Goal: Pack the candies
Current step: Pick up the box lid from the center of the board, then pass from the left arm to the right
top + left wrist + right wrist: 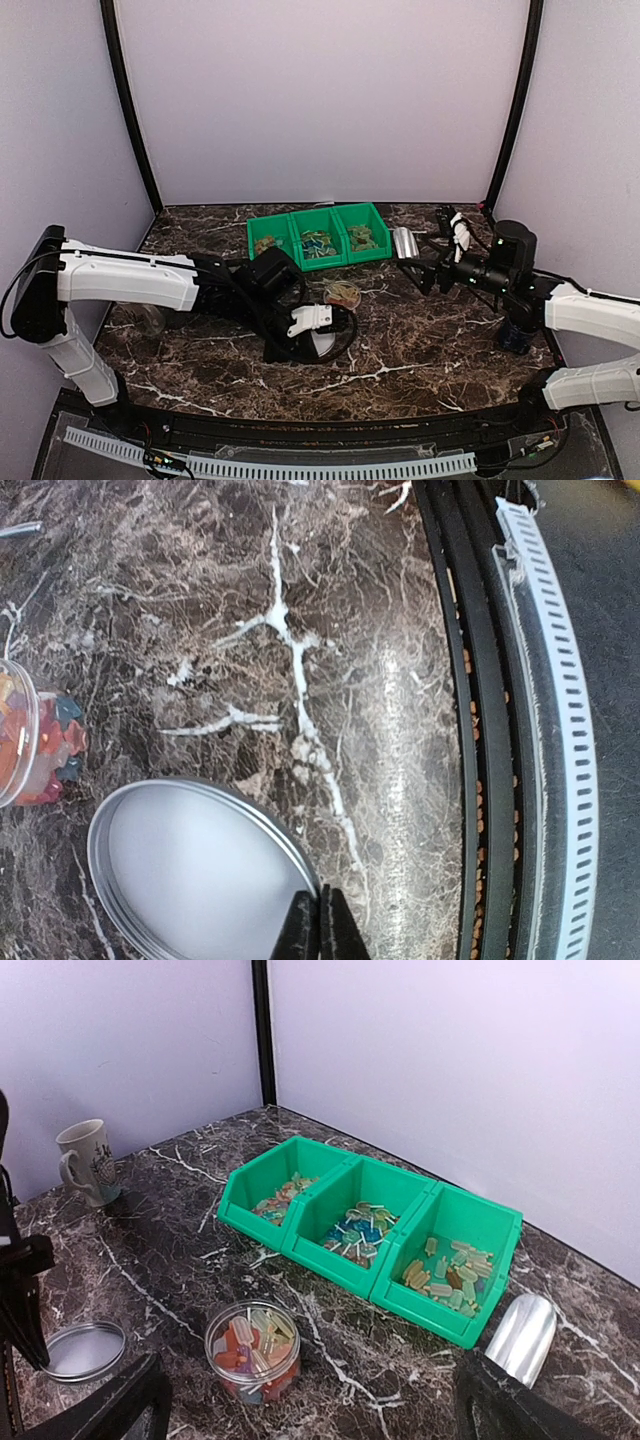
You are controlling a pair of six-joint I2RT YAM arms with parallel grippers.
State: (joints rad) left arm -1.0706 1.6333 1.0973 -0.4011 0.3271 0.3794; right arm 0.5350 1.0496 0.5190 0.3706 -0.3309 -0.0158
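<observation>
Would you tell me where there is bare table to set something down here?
Bare marble lies between the mug and the green bin, and nearer than the jar, to the right of the lid. It is tight between jar and bin, and around the scoop at the bin's right end.

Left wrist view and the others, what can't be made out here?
- Left wrist: jar cut by the left edge, lid by the bottom edge.
- Left wrist: whether the shut left pincer pinches the lid's rim; its tips cover the contact.
- Top: candies in the green bin too small to tell apart.
</observation>
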